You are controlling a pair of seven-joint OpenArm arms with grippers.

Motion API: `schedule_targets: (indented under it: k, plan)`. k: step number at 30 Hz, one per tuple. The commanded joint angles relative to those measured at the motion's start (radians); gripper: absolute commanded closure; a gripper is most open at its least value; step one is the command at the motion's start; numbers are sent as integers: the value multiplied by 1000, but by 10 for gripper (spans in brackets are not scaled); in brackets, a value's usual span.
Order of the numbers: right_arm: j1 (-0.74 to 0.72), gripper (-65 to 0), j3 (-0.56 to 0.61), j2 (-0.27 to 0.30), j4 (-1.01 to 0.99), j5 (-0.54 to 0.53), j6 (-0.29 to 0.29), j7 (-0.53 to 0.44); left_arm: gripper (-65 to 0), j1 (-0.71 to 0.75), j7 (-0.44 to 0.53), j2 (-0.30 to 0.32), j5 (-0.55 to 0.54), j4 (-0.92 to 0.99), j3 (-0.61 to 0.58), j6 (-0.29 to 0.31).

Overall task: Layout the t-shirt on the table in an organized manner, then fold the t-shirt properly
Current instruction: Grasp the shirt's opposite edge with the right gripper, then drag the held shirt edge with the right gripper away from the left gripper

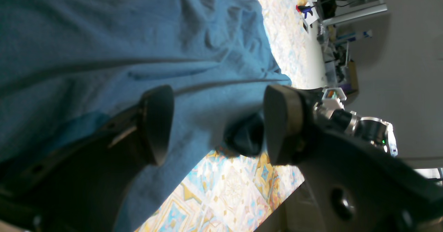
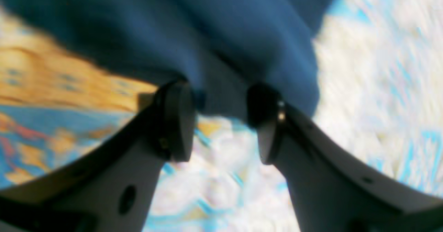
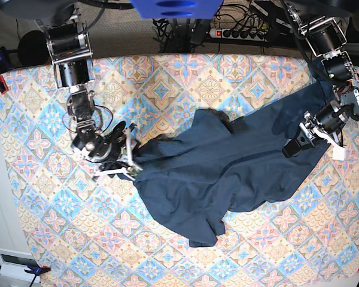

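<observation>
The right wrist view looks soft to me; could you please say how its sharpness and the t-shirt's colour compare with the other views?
Right wrist view: blurred throughout, the t-shirt and the table cloth smeared. Left wrist view: sharper, the shirt rendered much lighter blue, the room behind grey and dim. Base view: sharp, evenly lit, the shirt dark navy.

No readable text, label, brand, number or sign was found, none made out on any surface shown.
</observation>
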State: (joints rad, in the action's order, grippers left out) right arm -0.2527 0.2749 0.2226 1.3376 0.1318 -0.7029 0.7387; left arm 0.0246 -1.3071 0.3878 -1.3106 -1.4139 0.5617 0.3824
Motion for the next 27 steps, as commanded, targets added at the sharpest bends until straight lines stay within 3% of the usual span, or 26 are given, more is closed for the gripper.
schedule_targets:
  k: [1, 8, 14, 27]
  plan:
    - [-46, -263, -24, 4, 13, -5, 5, -17, -397, -18, 13, 20, -28, -18, 5, 7]
    - [-49, -261, -41, 18, 125, -5, 5, -8, -397, -19, 13, 20, -28, -18, 5, 7]
    - [106, -260, -21, 42, 283, -5, 5, -6, -397, -13, 13, 20, -28, -18, 5, 7]
    - [118, -260, 131, 41, 245, -5, 5, -9, -397, -13, 13, 21, -28, -18, 5, 7]
